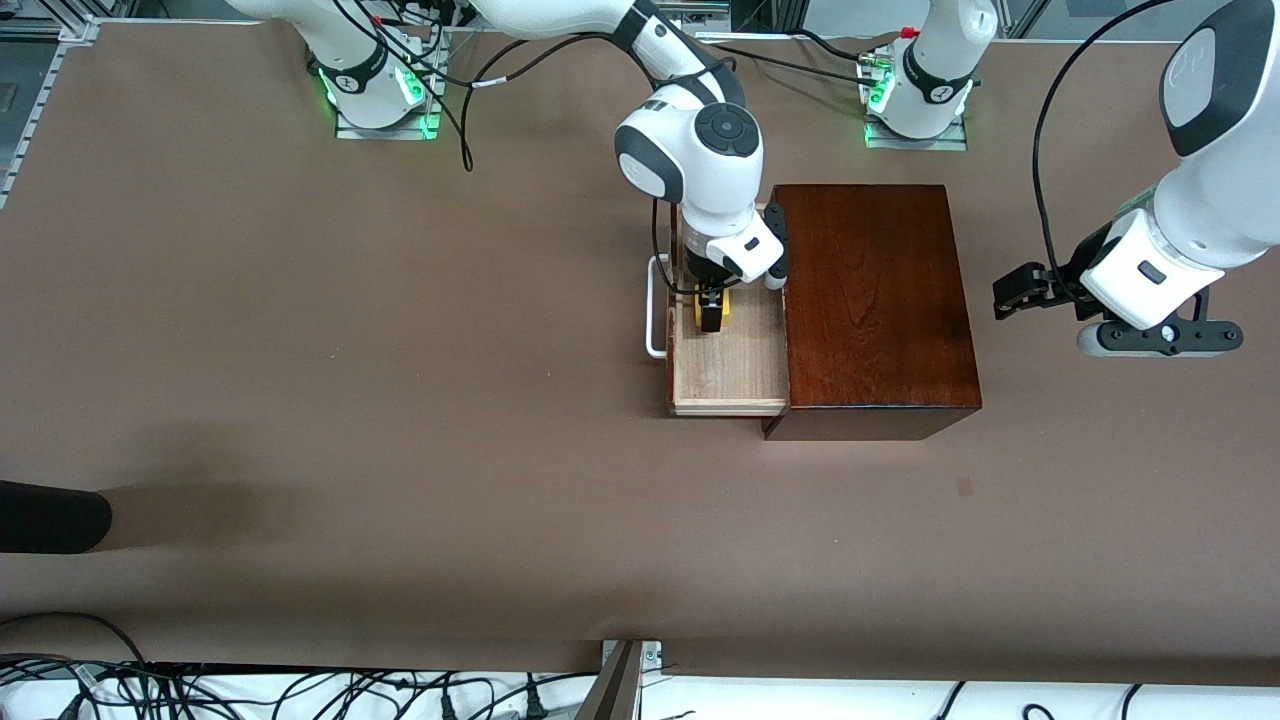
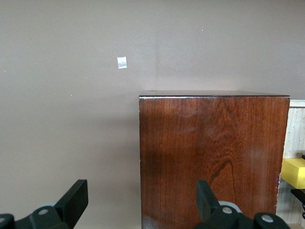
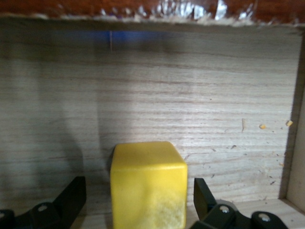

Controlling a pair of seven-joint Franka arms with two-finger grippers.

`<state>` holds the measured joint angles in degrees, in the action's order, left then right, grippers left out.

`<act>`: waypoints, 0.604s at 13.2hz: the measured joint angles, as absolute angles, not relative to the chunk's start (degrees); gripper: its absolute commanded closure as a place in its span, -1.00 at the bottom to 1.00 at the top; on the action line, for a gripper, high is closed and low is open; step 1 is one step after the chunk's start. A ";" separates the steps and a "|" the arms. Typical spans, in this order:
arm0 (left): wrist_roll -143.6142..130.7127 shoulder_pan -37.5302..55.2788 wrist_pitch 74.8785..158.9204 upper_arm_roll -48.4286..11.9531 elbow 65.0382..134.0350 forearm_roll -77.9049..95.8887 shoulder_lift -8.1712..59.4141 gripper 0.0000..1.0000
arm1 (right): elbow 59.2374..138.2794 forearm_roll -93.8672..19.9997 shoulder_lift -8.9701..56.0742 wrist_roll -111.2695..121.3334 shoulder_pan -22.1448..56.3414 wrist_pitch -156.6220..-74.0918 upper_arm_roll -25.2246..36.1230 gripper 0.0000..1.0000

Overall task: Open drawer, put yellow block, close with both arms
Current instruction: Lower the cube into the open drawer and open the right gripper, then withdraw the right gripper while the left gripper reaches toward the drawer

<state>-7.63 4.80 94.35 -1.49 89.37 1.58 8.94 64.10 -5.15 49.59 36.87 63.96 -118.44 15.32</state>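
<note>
Your right claw (image 1: 711, 312) sits down in the pulled-out drawer (image 1: 727, 375), fingers spread, gaps either side of the yellow block (image 3: 148, 183) resting on the drawer floor. Your left claw (image 1: 1012, 296) waits open over bare bench (image 1: 300, 350) beside the box (image 1: 875, 300).

The yellow block (image 1: 712, 311) lies in the drawer (image 1: 728, 375).
</note>
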 measured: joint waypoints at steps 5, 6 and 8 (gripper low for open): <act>-7.62 4.91 94.35 -1.53 89.37 1.58 8.96 -1.00 | 56.98 -5.75 47.42 36.81 63.87 -107.17 15.37 -1.00; -7.62 4.91 94.35 -1.53 89.37 1.58 8.97 -1.00 | 56.81 -5.75 46.68 36.81 63.83 -105.88 15.50 -1.00; -7.62 4.99 94.35 -1.58 89.37 1.58 8.97 -1.00 | 56.76 -5.75 45.51 36.66 63.24 -103.48 16.17 -1.00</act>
<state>-7.62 4.99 94.35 -1.58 89.37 1.58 8.97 56.76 -5.75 45.51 36.66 63.24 -103.48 16.17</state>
